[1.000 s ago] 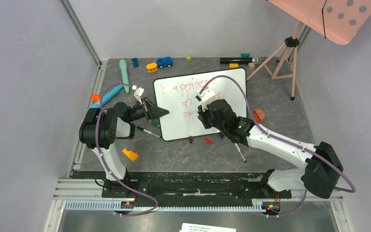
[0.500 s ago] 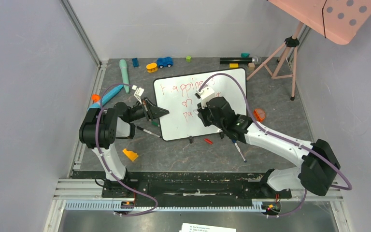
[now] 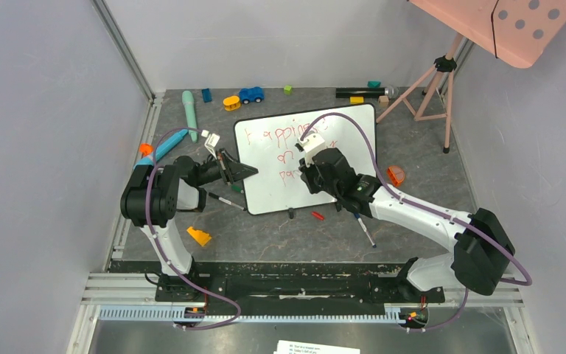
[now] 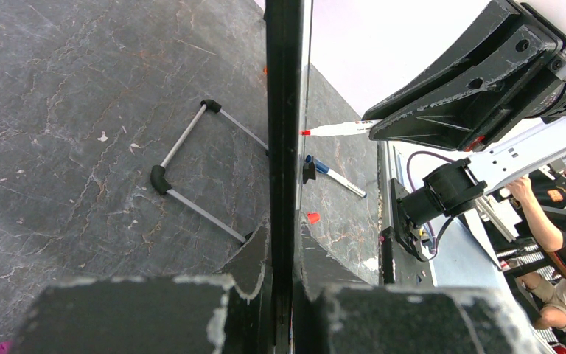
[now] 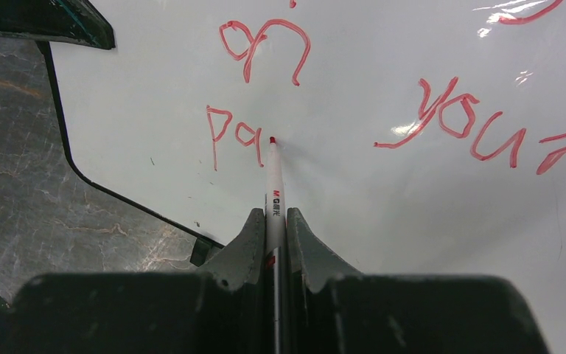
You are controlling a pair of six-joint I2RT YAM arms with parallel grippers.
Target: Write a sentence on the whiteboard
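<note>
Two tight grips: left tool (image 4: 284, 240) on whiteboard (image 3: 265, 193) rim, right tool (image 5: 275, 219) on marker (image 5: 273, 173); toy car (image 3: 251, 94) beyond.

Seen from above, your left arm (image 3: 151, 203) stands folded at the elbow with its forearm pointing to 3 o'clock. The left tool (image 3: 237, 174) is pinched on the whiteboard (image 3: 261, 190) rim. Your right arm (image 3: 420, 214) stretches low toward 10 o'clock. The right tool (image 5: 273, 218) is clamped around a marker (image 5: 273, 177).
</note>
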